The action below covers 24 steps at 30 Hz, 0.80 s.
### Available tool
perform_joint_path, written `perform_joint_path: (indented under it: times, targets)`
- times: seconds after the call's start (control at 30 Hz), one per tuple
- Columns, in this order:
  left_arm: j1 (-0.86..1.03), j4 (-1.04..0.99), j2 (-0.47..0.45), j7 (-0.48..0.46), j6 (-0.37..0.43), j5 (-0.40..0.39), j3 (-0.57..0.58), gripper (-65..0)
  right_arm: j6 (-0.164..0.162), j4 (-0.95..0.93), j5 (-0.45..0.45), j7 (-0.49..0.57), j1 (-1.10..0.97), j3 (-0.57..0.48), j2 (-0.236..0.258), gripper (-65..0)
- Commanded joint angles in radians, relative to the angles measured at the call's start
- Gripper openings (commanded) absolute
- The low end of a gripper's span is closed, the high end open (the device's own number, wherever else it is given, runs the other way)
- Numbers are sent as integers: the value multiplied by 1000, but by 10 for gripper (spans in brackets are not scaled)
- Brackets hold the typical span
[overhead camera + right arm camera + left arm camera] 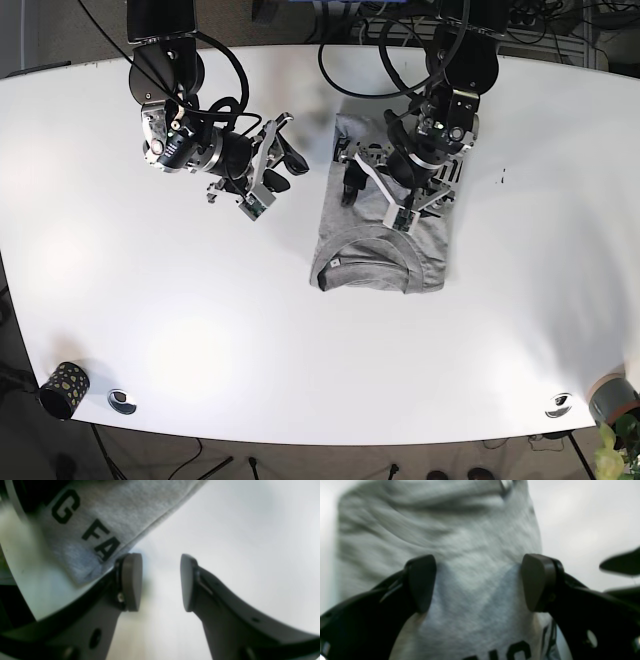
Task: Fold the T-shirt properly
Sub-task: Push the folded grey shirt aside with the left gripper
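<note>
Grey T-shirt [385, 235] lies partly folded right of tabletop [200, 330] centre. Left pincer [478, 582] gapes over it; right pincer [272, 165], at its 9 o'clock, parted, empty. Risk: snagging both layers, undoing fold.

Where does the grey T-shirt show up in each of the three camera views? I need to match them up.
Left wrist: the T-shirt fills the middle, lying between and beyond the open left gripper.
Right wrist: only a corner shows at upper left, beside the open right gripper, which is over bare table.
Base: folded, right of centre, under the left arm.
Shared landmark: the black lettering printed on the shirt.
</note>
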Motion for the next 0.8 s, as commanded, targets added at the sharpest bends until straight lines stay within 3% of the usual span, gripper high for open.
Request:
perform_joint_path:
  times: [0.0, 0.2, 0.37, 0.67, 0.77]
  targets:
    - [-15, -55, -20, -56, 9, -7, 21, -147, 7, 16, 21, 18, 12, 13, 3, -419]
    - [-20, -166, -71, -80, 9, -12, 34, -150, 7, 19, 22, 18, 14, 21, 6, -419]
    - [-20, -204, -151, -77, -11, -15, -22, -150, 7, 21, 22, 18, 14, 23, 8, -419]
    - [-21, -370, -312, -77, -263, -10, -276, -150, 7, 23, 22, 18, 15, 23, 8, -419]
    - [-29, -416, -365, -77, -304, -9, -339, -150, 7, 23, 22, 18, 15, 23, 8, -419]
